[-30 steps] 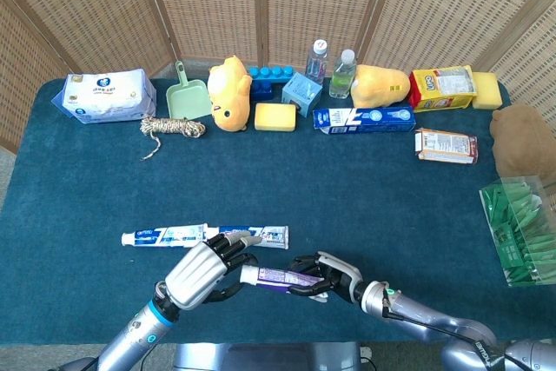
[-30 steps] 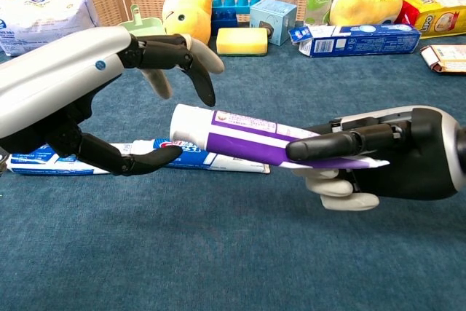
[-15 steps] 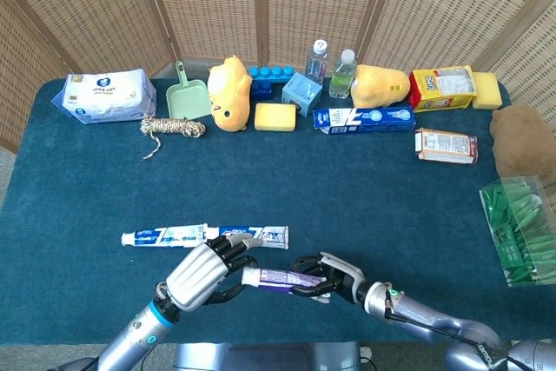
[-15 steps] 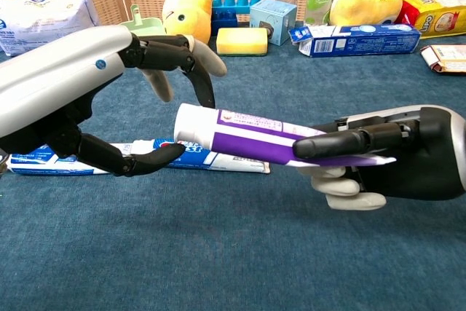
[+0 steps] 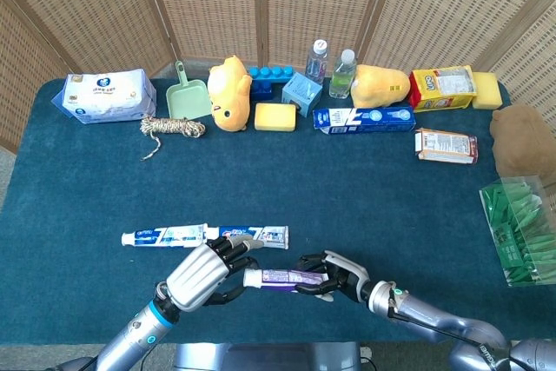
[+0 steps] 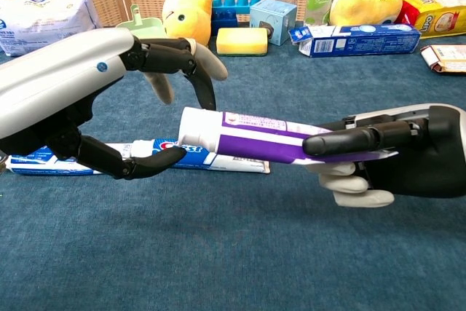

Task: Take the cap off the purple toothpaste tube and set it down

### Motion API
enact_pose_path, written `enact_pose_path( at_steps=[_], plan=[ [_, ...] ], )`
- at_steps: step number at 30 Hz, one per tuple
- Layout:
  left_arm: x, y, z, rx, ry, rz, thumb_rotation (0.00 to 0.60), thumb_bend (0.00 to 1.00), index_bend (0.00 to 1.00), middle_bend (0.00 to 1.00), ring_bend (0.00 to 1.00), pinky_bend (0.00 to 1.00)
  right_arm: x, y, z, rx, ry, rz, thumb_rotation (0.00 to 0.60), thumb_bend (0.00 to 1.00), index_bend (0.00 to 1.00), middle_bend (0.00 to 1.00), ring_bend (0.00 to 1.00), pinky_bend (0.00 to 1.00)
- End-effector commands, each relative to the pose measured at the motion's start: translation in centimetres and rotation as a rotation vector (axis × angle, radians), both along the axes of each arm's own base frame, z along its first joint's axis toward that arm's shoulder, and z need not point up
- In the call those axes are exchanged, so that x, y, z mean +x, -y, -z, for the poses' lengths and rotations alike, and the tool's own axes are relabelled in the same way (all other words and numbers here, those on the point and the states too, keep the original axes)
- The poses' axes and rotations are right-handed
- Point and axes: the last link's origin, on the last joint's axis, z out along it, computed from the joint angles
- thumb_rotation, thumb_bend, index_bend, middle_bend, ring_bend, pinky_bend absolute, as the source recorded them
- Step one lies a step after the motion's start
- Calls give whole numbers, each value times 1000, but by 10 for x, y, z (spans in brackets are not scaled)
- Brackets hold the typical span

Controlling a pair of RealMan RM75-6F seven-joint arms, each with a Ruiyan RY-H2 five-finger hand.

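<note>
Chest view: our right hand [image 6: 408, 154] grips the purple tube [image 6: 269, 140] aloft over the table [image 6: 240, 253]; left hand [image 6: 109, 118] spread empty around its white cap [image 6: 195, 126]. Next we must pinch and twist.

"Crest" reads on the blue-and-white toothpaste tube [image 6: 182, 155] lying on the table; other labels too small to read
</note>
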Motion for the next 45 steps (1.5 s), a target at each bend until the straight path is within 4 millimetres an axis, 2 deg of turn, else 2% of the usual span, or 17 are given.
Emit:
enact_pose_path(
  at_steps=[1,29,35,40,45],
  plan=[
    [0,0,0,-1,0,0,600,452,420,242,219,361,-1,1,0,0,0,1,600,389,907,800,778,878],
    [-4,-5,-3,-6,-12,-7,600,598,406,229,219,361,-7,7,-2,-8,3,9,600,390,907,800,778,878],
    [-4,-3,-2,-21,-22,-7,600,506,323,204,212,312,-5,8,-3,-8,16,13,600,390,907,800,778,878],
    [-4,-3,-4,-24,-31,-3,600,464,228,159,173,331,-1,7,-4,-4,25,4,600,389,907,800,778,878],
    [1,-3,-7,-9,6,12,600,413,180,147,163,329,2,7,-3,8,36,11,600,390,907,800,778,878]
  ],
)
